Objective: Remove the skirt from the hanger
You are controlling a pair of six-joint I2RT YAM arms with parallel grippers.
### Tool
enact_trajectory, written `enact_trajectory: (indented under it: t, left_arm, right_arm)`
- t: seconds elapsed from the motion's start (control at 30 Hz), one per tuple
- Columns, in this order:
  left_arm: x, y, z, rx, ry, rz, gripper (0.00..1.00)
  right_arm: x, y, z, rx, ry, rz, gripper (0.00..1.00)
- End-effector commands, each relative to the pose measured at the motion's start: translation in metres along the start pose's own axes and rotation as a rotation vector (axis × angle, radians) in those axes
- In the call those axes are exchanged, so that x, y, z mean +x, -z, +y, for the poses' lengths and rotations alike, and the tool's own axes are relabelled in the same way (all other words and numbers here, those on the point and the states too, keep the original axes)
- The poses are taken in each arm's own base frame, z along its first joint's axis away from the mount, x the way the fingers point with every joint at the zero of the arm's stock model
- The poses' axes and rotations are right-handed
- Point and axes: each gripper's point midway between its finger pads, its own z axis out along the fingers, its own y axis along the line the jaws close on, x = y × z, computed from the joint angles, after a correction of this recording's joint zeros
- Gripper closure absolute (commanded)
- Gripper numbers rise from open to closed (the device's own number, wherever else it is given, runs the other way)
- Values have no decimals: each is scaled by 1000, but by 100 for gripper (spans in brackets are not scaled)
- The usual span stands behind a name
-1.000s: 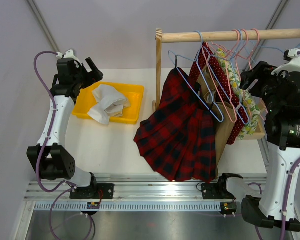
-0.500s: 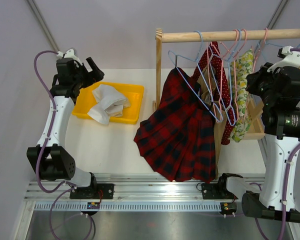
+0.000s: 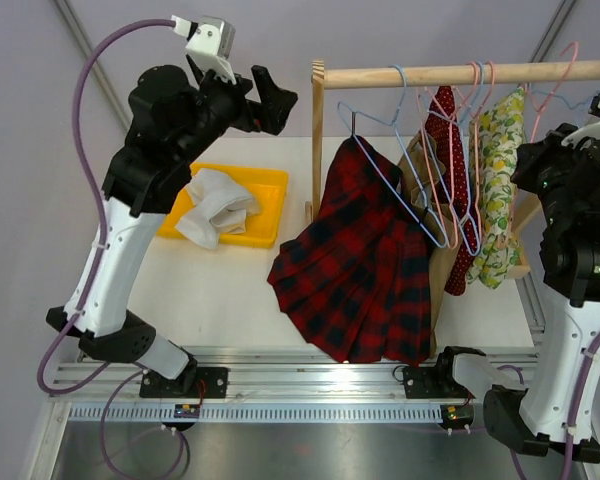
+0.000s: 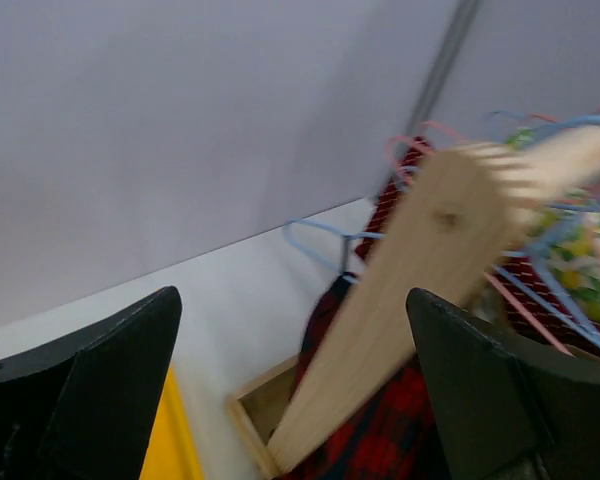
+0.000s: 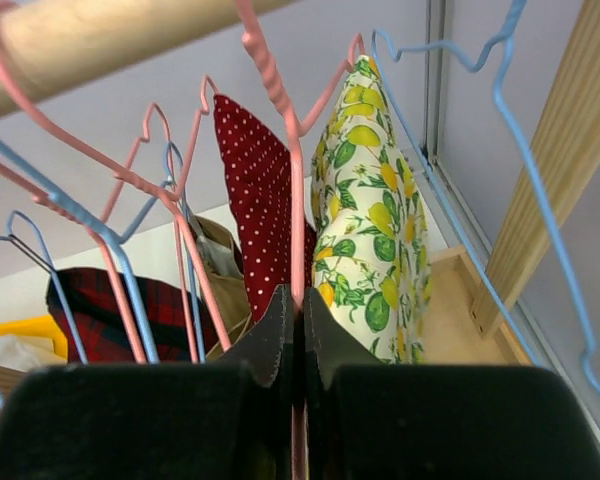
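Note:
The red and dark plaid skirt (image 3: 360, 260) hangs from a pale-blue wire hanger (image 3: 380, 165) at the left end of the wooden rod (image 3: 430, 72). Its hem spreads over the table. My left gripper (image 3: 260, 95) is raised, open and empty, just left of the rack's upright post (image 3: 317, 140). In the left wrist view the post (image 4: 410, 300) stands between the open fingers (image 4: 110, 390), with the skirt (image 4: 380, 440) behind it. My right gripper (image 5: 300, 300) is shut on a pink hanger (image 5: 295, 200), well right of the skirt (image 5: 100, 310).
A red white-dotted garment (image 3: 445, 150) and a lemon-print garment (image 3: 500, 170) hang on the rod among several pink and blue wire hangers. A yellow tray (image 3: 265, 190) with white cloth lies on the table at the left. The rack's wooden base (image 5: 460, 300) sits below the right gripper.
My left arm has risen and swung right toward the rack's post. The right gripper has shut on a pink hanger, and the garments have swung to hang straighter.

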Motion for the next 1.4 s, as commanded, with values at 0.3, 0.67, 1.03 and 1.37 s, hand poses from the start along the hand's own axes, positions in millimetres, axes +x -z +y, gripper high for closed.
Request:
enact_trajectory:
  t: [0.3,0.67,1.03,1.37]
  left_arm:
    - [28,83,-201,827,-55,-16,1]
    - [46,109,-326,1272,51,-67,1]
    - [52,96,-388,1500,202,-47,1]
    - [104,63,-401,1344,147,54,1]
  right_arm:
    - [-68,86,-2,10,-61,-264,100]
    - [-46,140,15,-154,-136,-304,100]
    - [-62,211,30,-337,-143,-415,100]
    - [-70,248,47,-500,-176,-444,100]
